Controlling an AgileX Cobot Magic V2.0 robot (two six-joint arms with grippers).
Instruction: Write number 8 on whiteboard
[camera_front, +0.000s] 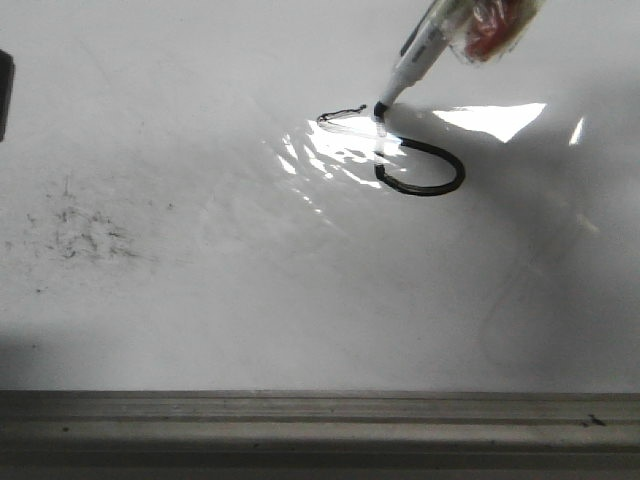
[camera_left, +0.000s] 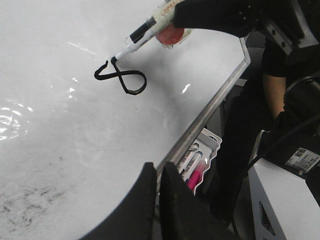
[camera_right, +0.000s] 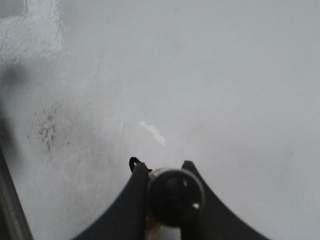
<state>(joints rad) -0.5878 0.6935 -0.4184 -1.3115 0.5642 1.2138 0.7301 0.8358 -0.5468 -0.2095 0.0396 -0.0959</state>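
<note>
The whiteboard (camera_front: 200, 320) fills the front view. The number 8 (camera_front: 430, 175) is a black marker line with one heavy open loop and a thin stroke running left into the glare; in the left wrist view (camera_left: 122, 80) it reads as a sideways figure-eight. My right gripper (camera_right: 164, 170) is shut on a white marker (camera_right: 175, 197), whose black tip (camera_front: 381, 108) touches the board at the line's upper end. The marker (camera_left: 145, 34) and right gripper (camera_left: 182, 17) show in the left wrist view. My left gripper (camera_left: 158, 167) is shut and empty, over the board's rail.
A grey metal rail (camera_front: 320, 420) runs along the board's near edge. Black speckle smudges (camera_front: 80, 230) lie at the left. A bright glare patch (camera_front: 330, 150) sits by the line. A white tray of markers (camera_left: 200, 160) hangs beyond the rail, and a person (camera_left: 280, 90) stands there.
</note>
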